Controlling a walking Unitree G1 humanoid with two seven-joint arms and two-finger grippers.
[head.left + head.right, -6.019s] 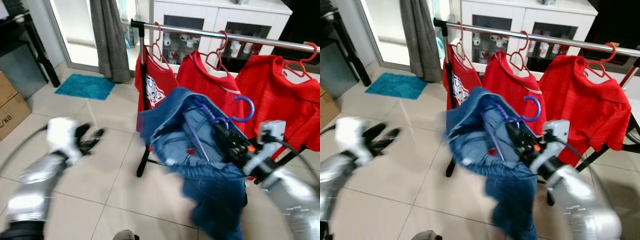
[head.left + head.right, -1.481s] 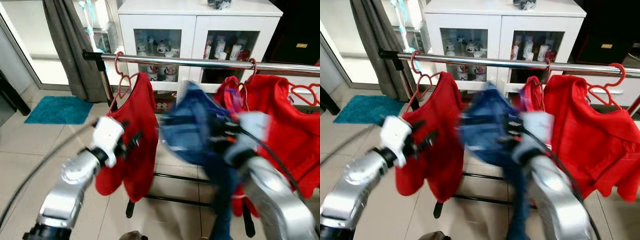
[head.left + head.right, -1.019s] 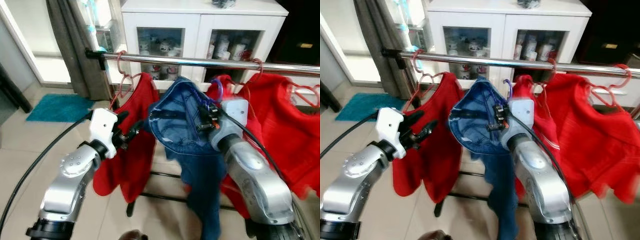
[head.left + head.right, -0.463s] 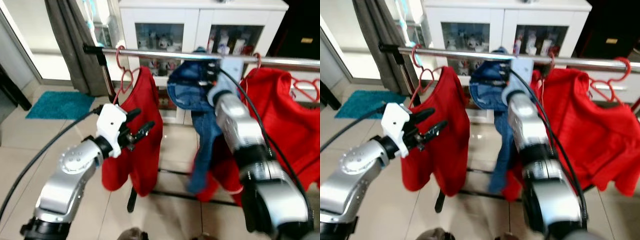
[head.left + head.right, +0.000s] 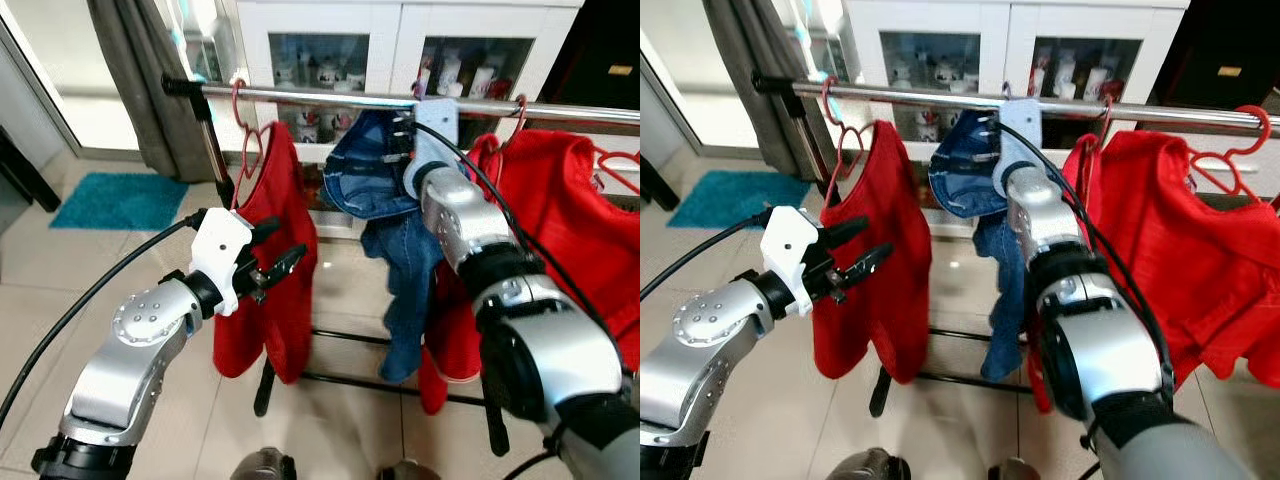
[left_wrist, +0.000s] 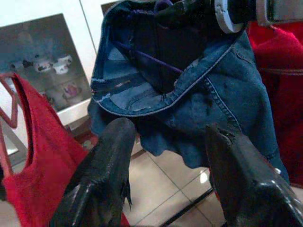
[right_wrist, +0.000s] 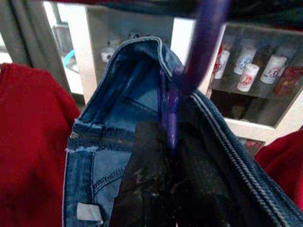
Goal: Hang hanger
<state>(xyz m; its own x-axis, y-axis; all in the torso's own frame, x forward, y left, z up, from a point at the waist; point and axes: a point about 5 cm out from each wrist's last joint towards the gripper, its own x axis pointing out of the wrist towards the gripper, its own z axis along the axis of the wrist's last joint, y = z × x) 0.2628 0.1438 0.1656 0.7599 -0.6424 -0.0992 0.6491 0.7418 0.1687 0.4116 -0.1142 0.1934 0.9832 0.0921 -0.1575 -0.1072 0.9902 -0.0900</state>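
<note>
Blue jeans [image 5: 385, 185] hang on a purple hanger [image 7: 176, 101] between two red shirts at the metal rail [image 5: 320, 96]. The hanger's hook [image 5: 1007, 92] reaches up to the rail; I cannot tell whether it rests on it. My right gripper [image 5: 402, 138] is raised just under the rail, shut on the hanger's neck inside the waistband. My left gripper [image 5: 274, 250] stands open at chest height in front of the left red shirt [image 5: 278, 250]. In the left wrist view its fingers [image 6: 106, 170] frame the jeans [image 6: 199, 101] without touching them.
More red shirts [image 5: 570, 220] on red hangers fill the rail's right side. The rack's dark post [image 5: 210, 150] and floor bars stand below. A white glass-door cabinet [image 5: 330, 50] is behind, a grey curtain [image 5: 130, 80] and teal mat [image 5: 120, 200] to the left.
Over the last second my right arm moved the jeans and hanger across to the rail. The jeans now hang straighter. My left gripper moved, still open, over to the red shirt.
</note>
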